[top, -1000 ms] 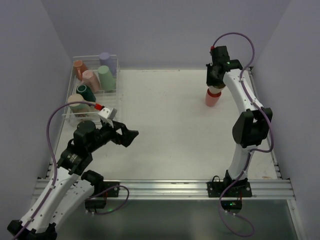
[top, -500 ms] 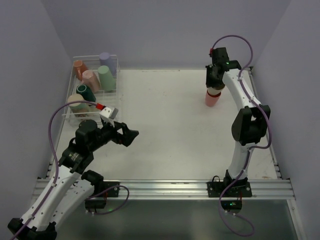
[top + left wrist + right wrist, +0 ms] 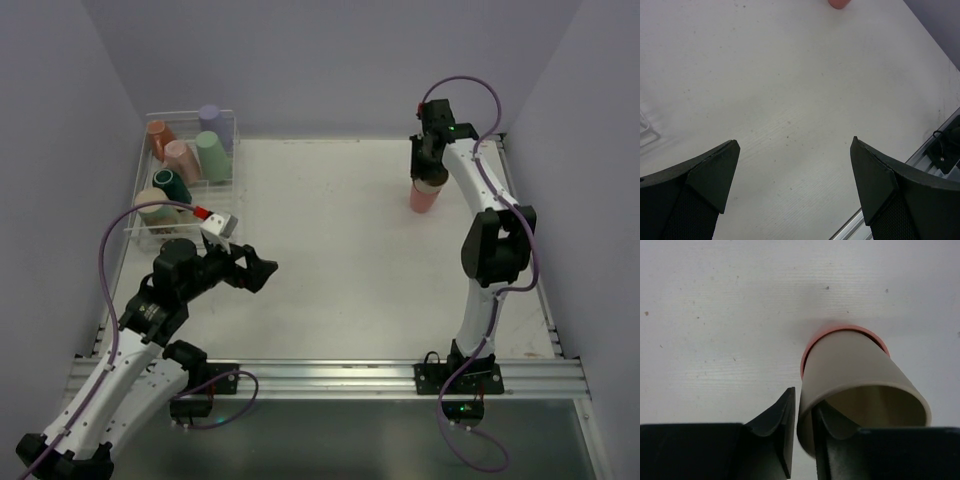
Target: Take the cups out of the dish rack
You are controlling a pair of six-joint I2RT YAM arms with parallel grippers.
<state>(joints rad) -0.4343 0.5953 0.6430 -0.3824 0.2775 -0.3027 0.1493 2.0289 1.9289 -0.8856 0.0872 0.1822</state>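
Observation:
The dish rack [image 3: 226, 150] stands at the far left corner. It holds an orange cup [image 3: 157, 135], a pink cup [image 3: 182, 158], a purple cup [image 3: 209, 117], a green cup [image 3: 212, 155], a dark green mug [image 3: 170, 185] and a cream cup [image 3: 155, 210]. My right gripper [image 3: 430, 176] is at the far right, shut on the wall of a beige cup [image 3: 855, 375], one finger inside and one outside [image 3: 805, 400]. The beige cup sits nested in a pink cup [image 3: 846, 328] standing on the table [image 3: 422, 198]. My left gripper [image 3: 258, 270] is open and empty over bare table [image 3: 794, 144].
The metal rail [image 3: 330, 375] runs along the table's near edge and shows in the left wrist view [image 3: 940, 150]. Grey walls close in the table on the left, the back and the right. The rack's corner wire [image 3: 647, 127] shows at the left.
My right gripper has barely moved sideways and settled lower over the stacked cups. My left arm has barely moved.

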